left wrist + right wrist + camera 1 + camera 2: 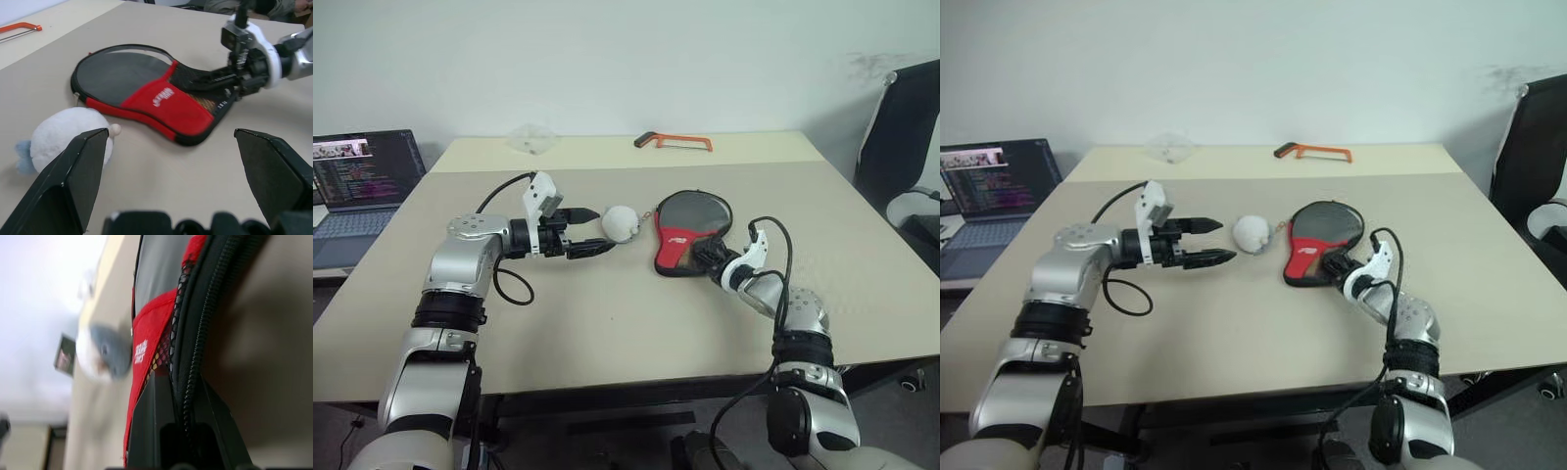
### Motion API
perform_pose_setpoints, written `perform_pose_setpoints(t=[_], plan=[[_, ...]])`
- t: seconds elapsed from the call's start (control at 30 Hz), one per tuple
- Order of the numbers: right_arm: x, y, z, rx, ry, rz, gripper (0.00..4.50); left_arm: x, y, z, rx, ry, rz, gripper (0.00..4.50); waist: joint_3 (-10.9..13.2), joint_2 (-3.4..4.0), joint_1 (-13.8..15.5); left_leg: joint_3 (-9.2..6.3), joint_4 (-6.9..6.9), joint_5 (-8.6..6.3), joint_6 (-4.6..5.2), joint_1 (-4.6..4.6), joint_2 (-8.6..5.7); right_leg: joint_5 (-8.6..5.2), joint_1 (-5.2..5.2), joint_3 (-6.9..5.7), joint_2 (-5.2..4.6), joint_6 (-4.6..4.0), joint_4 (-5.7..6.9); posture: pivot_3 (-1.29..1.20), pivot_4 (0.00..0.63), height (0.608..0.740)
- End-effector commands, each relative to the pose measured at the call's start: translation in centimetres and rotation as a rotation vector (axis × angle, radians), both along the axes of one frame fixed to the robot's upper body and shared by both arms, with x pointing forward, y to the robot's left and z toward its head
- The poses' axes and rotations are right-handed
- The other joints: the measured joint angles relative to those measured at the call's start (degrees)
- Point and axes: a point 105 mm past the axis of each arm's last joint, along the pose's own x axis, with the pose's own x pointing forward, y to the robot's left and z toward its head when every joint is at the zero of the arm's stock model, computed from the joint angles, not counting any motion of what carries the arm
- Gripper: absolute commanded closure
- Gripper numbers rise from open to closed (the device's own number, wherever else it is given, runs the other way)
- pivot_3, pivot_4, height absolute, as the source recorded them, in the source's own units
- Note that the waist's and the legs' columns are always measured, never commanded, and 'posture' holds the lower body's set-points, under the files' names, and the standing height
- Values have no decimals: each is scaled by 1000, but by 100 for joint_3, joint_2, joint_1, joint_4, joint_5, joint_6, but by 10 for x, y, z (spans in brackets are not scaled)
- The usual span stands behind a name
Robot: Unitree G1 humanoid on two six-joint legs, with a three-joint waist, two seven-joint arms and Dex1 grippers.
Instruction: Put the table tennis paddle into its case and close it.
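While the right pincer [713, 257] is pinching the case [690, 233] at its narrow handle end, its long axis is running crosswise to that pincer across the counter [607, 323], and the left pincer [592, 231] is hanging spread, farther away beside the white lump [620, 222].

Head views look down over the table [607, 333]; both wrist views sit close, sharing the case [146, 98].
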Motion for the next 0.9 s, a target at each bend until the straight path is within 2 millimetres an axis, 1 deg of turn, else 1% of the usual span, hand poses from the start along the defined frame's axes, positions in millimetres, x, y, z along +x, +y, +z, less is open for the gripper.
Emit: perform_pose_setpoints(t=[0.03, 0.1, 0.23, 0.37, 0.5, 0.57, 0.9], plan=[[-41, 35, -16, -6, 69, 229, 4483, 0, 2, 15, 17, -61, -4, 0, 0, 0, 1, -1, -2, -4, 4, -2, 2, -2, -3, -1, 0, -2, -2, 0, 150, 740], [-54, 37, -15, -17, 61, 272, 4483, 0, 3, 15, 20, -61, -3, 0, 0, 0, -2, 1, -5, -9, 8, -5, 4, -5, -8, -2, 0, -7, -3, 0, 150, 740], [-90, 30, -15, -65, 51, 360, 4483, 1, 4, 16, 30, -61, -4, 0, 0, 0, 32, -4, -8, -11, 8, -10, 5, -12, -10, -8, 0, -7, -6, 0, 150, 740], [-119, 28, -20, -89, 65, 425, 4483, 2, 3, 15, 40, -59, -13, 0, 0, 0, 39, -6, -6, -11, 8, -13, 4, -16, -10, -11, -1, -5, -8, 0, 150, 740], [-146, 32, -26, -101, 83, 483, 4483, 3, 0, 15, 43, -57, -25, 0, 0, 0, 46, -7, -6, -11, 8, -13, 3, -19, -9, -13, 1, 0, -10, 0, 150, 740], [-151, 32, -28, -101, 92, 485, 4483, 3, -1, 14, 49, -55, -32, 0, 0, 0, 44, -7, -7, -11, 8, -13, 3, -21, -9, -13, 1, 2, -13, 0, 150, 740], [-159, 34, -31, -93, 101, 510, 4483, 4, -3, 13, 70, -54, -46, 0, 0, -1, 39, -7, -8, -12, 8, -23, 6, -23, -8, -15, 5, 5, -37, 0, 150, 740]])
